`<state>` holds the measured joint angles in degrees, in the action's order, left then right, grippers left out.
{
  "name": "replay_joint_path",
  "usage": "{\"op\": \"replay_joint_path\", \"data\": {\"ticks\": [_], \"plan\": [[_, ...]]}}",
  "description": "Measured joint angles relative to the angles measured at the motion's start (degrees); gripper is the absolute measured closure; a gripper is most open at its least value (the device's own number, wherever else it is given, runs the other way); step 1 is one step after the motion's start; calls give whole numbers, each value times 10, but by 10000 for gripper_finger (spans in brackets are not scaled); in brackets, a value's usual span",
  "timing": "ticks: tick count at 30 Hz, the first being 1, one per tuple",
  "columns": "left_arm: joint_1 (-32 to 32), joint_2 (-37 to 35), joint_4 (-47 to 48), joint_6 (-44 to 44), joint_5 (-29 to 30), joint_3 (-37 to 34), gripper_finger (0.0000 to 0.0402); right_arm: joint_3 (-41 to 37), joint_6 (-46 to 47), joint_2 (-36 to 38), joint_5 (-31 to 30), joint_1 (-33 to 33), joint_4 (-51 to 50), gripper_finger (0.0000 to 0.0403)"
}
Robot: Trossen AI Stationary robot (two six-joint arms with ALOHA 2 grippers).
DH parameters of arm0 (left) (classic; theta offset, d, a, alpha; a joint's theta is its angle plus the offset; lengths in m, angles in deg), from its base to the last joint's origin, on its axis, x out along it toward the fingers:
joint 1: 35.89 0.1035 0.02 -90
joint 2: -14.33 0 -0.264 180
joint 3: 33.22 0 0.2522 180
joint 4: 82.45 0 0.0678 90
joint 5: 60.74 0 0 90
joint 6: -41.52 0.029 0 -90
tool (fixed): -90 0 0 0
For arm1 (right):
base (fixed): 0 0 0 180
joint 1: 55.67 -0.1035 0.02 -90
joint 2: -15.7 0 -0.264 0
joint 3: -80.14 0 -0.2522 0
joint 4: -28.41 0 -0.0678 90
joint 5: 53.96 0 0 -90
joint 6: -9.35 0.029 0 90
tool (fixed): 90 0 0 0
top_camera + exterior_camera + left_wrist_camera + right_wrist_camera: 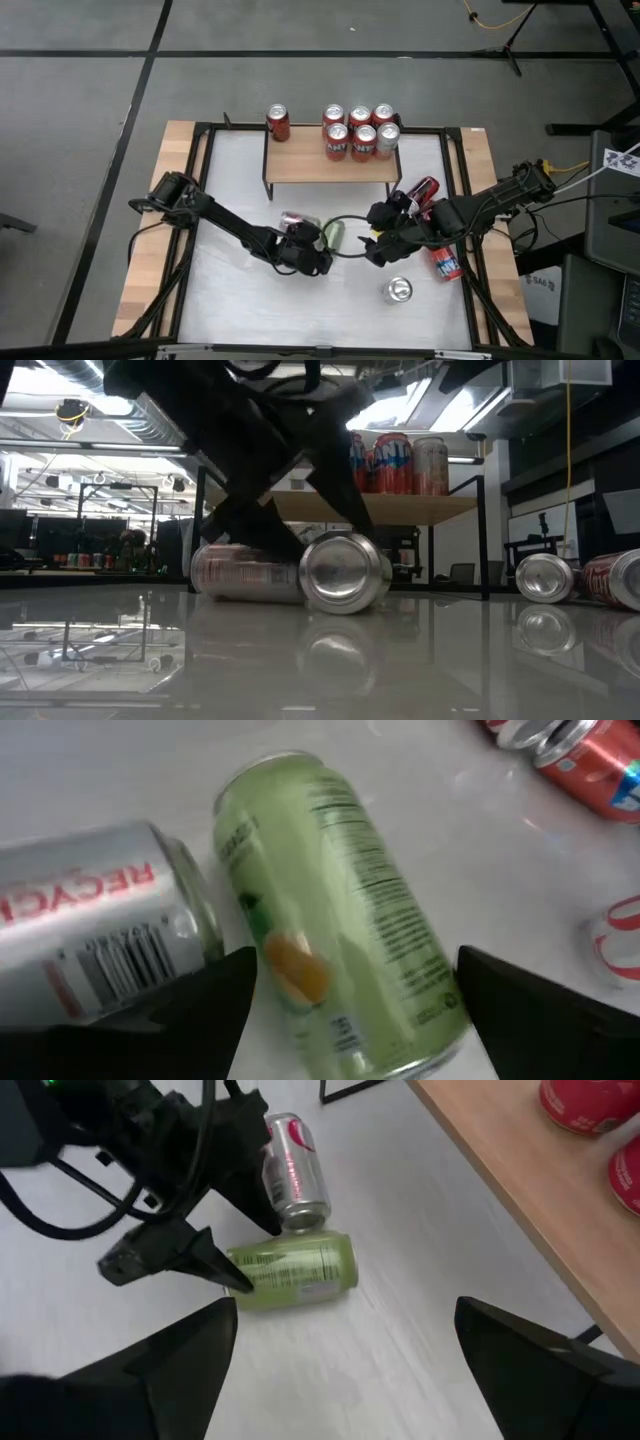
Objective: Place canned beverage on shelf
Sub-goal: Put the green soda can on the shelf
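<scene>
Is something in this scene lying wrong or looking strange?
Yes. Several cans lie on their sides on the table: a green can and a silver can by the open left gripper, and three red cans near the right arm. The cans on the shelf stand upright.

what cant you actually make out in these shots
- Left gripper on the green can: whether the open fingers touch it; in the high view the arm covers it.
- Silver can: brand unreadable, cut off by the left wrist view's edge.
- Shelf cans: the low view shows only some, the arm hides the rest.
- Right gripper: nothing seen between its open fingers.
</scene>
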<state>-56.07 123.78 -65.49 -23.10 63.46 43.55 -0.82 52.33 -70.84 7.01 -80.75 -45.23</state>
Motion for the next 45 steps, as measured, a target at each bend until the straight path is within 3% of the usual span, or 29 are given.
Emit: {"op": "replay_joint_path", "data": {"ticks": [12, 19, 36, 45], "plan": [[0, 39, -30, -10, -17, 1, 72, 1, -20, -14, 5, 0, -2, 40], [0, 42, -25, 51, -59, -1, 72, 1, -62, -56, 70, 0, -1, 40], [-1, 41, -42, 145, -14, -1, 72, 0, -103, -83, 112, 0, -1, 40], [-1, 41, -43, 168, -8, -1, 110, 0, -103, -83, 124, 0, -2, 40]]}}
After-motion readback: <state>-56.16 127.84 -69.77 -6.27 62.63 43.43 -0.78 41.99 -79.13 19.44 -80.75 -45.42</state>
